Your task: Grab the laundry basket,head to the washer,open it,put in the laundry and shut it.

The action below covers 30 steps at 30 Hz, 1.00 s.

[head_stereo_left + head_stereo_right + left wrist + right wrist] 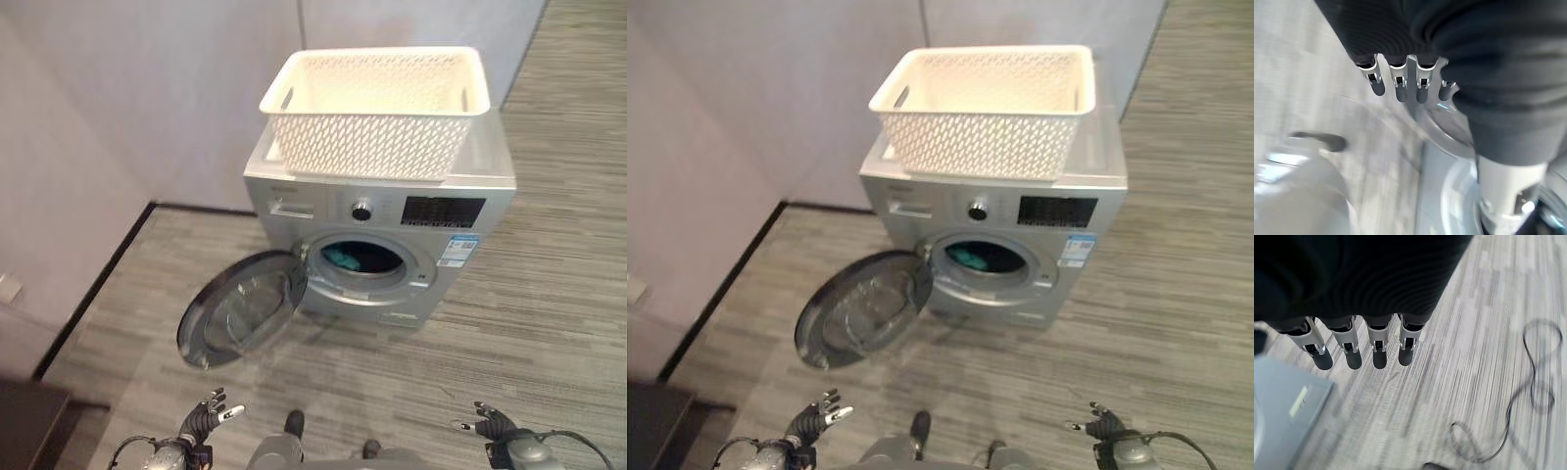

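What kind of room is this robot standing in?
Probably a laundry corner of a home or test room: a silver front-loading washing machine stands against plain walls on wood-look flooring, its door swung open, something teal in the drum, and a white laundry basket on top.

The basket (pixel 377 113) is matt white woven-look plastic. The washer (pixel 382 230) is smooth silver metal; its door (pixel 240 308) is glossy glass.

Basket (pixel 377 113) cream-white w/ woven lattice sides; washer (pixel 392 211) silver-grey, black display panel (pixel 444 211); teal laundry (pixel 345 258) in dark drum; door (pixel 242 305) dark-rimmed, clear glass; floor (pixel 529 323) grey striped planks.
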### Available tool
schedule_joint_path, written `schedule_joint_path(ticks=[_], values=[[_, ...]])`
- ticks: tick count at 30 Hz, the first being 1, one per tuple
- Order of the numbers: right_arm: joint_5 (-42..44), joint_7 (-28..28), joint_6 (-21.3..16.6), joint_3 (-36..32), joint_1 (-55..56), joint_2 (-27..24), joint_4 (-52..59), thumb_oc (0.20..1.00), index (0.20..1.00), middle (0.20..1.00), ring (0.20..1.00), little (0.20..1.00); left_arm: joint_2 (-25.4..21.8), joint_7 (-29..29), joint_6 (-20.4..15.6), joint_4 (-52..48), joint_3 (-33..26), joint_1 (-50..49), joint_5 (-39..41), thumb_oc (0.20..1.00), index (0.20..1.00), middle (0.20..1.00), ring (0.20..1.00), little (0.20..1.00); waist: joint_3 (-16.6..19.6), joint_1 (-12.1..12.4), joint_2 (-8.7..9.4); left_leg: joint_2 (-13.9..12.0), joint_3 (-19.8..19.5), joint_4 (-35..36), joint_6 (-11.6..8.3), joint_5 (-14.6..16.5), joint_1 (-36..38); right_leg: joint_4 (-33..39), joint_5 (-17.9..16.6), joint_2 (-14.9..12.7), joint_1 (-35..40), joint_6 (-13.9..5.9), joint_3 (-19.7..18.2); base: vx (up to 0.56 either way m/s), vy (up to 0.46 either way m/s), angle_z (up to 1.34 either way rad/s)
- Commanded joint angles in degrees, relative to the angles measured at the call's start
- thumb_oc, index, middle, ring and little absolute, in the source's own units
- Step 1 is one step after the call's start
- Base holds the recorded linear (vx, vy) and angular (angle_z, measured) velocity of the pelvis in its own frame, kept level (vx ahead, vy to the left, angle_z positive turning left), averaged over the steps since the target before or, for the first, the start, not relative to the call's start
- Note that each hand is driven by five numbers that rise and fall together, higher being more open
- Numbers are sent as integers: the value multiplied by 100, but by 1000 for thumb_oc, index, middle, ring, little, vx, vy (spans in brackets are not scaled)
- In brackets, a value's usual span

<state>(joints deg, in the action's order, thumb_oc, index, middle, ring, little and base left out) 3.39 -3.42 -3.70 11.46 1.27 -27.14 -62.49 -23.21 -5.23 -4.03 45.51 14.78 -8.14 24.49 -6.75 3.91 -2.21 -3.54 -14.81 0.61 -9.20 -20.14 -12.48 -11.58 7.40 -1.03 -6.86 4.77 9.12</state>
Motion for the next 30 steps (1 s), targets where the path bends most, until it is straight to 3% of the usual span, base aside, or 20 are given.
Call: schedule_joint_path(ticks=[1,2,3,5,7,8,11,14,19,26,30], values=[[-190,202,-34,-19,35,-364,-215,1000,1000,1000,1000,1000,-98,162,-106,-535,-292,89,-317,1000,1000,1000,1000,1000,-88,-52,123,20,399,221,482,725,-107,1136,-468,-205,928,-928,-212,-209,-31,96],[-399,-60,-57,-242,1141,-353,386,1000,1000,1000,1000,1000,-145,207,-164,-744,-620,-39,-252,1000,1000,1000,1000,1000,-71,-149,225,104,421,-82,503,953,83,1199,-589,-254,835,-935,-264,-311,-51,73],[-292,-270,-44,-316,748,-895,89,1000,1000,1000,1000,1000,-416,57,-89,-850,-835,-104,-213,1000,1000,1000,1000,1000,15,-166,371,109,467,-419,514,1282,378,1302,-687,-336,744,-949,-220,-232,-26,58],[-284,-334,-27,-314,759,-970,265,1000,1000,1000,1000,1000,-506,87,-109,-876,-887,-87,-214,1000,1000,1000,1000,1000,110,-186,396,22,428,-396,502,1279,522,1355,-715,-351,693,-959,-180,-90,13,30],[-230,-402,-23,-380,920,-896,321,1000,1000,1000,1000,1000,-575,272,-180,-347,-1081,113,-319,1000,1000,1000,1000,1000,283,-266,311,-423,393,26,388,937,815,1425,-705,-359,718,-1010,-53,-41,98,-13],[-230,-402,-22,-382,923,-897,323,1000,1000,1000,1000,1000,-573,272,-184,-342,-1079,116,-320,1000,1000,1000,1000,1000,283,-267,307,-430,391,52,385,923,828,1424,-704,-354,719,-1007,-49,-6,125,26],[-98,-342,-63,-480,975,-788,158,1000,1000,1000,1000,1000,-602,508,-229,151,-1160,522,-446,1000,1000,1000,1000,1000,305,-392,211,-705,667,340,212,499,711,1422,-729,-446,748,-1048,77,12,122,84],[-112,-284,-88,-376,567,-559,-632,1000,1000,1000,1000,1000,-712,620,-339,689,-1237,954,-701,1000,1000,1000,1000,1000,349,-459,40,-457,734,439,248,1155,880,1564,-870,-636,805,-1214,17,89,282,40],[-242,-252,-72,-284,352,-412,-1116,1000,1000,1000,1000,1000,-1006,749,-402,1400,-1293,1473,-839,1000,1000,1000,1000,1000,334,-455,166,-185,1063,439,425,1577,856,1658,-1172,-932,521,-1496,-365,27,257,-35],[-242,-174,5,-283,298,-104,-1527,1000,1000,1000,1000,1000,-1470,1022,-393,2065,-1382,2333,-974,1000,1000,1000,1000,1000,208,-532,428,-70,1218,439,517,1713,665,1658,-1369,-1118,237,-1659,-416,-22,136,-54],[-260,-221,88,-187,345,151,-1721,1000,1000,1000,1000,1000,-1462,1130,-390,2061,-1359,2570,-1059,1000,1000,1000,1000,1000,188,-552,526,-4,1306,439,582,1813,680,1658,-1438,-1215,213,-1710,-432,23,62,-3]])
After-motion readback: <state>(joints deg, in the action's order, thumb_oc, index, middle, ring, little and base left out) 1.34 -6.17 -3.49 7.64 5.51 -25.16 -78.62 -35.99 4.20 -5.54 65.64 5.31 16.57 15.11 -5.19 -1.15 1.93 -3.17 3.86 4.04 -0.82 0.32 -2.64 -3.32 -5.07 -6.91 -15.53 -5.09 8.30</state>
